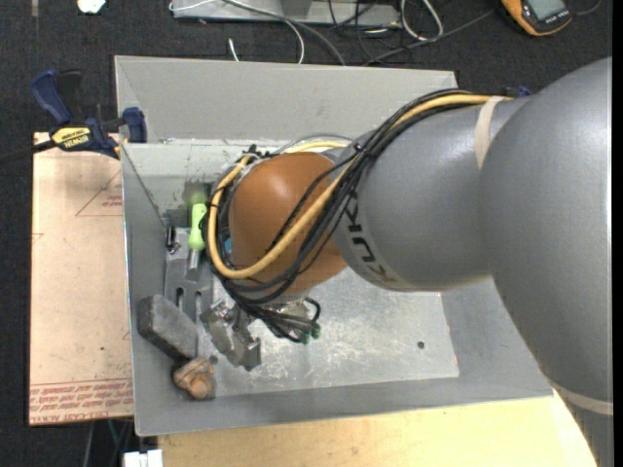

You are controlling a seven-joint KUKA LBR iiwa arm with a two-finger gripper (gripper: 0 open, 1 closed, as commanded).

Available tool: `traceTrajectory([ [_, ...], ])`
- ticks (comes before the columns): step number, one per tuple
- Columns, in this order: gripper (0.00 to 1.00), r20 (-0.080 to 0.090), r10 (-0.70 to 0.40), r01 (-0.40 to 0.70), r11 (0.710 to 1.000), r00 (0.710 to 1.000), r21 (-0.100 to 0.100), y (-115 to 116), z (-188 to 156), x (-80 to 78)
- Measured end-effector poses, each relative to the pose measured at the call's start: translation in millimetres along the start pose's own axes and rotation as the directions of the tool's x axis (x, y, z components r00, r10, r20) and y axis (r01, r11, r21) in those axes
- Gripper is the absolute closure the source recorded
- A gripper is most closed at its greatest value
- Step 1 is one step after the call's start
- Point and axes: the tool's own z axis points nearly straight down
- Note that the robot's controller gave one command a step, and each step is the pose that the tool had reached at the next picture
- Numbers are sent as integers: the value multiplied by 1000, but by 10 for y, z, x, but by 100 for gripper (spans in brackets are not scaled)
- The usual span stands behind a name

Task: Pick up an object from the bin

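While the arm [467, 202] reached in from the right, its thick grey body lay across much of the grey metal bin [389, 348], and the rounded orange cover [282, 212] at its wrist, wrapped in looping black and yellow cables [292, 227], hung over the middle of the bin. The gripper [237, 346] was low in the bin's near-left part, down by the floor, and whether it was apart or together could not be told, because the wrist and the cables hid much of it from above. Just to its left lay a dark grey block [164, 325], oblong and rough-looking, tilted so that its near end pointed towards the right. It was close beside the gripper, though whether the two touched could not be told. At the lower end of the block, nearer the front wall, sat a small tan lump [195, 378] with a rounded, knobbly shape, near the gripper but apart from it. Further back along the left wall, partly tucked under the edge of the orange cover, a bright green piece [198, 224] stood out, and its shape was too hidden to tell. The right part of the floor showed bare, scuffed metal.
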Motion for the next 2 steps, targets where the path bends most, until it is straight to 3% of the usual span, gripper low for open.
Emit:
traceTrajectory([
  [2, 100, 5, 0, 0, 1000, 1000, 1, -1, -622, -13],
])
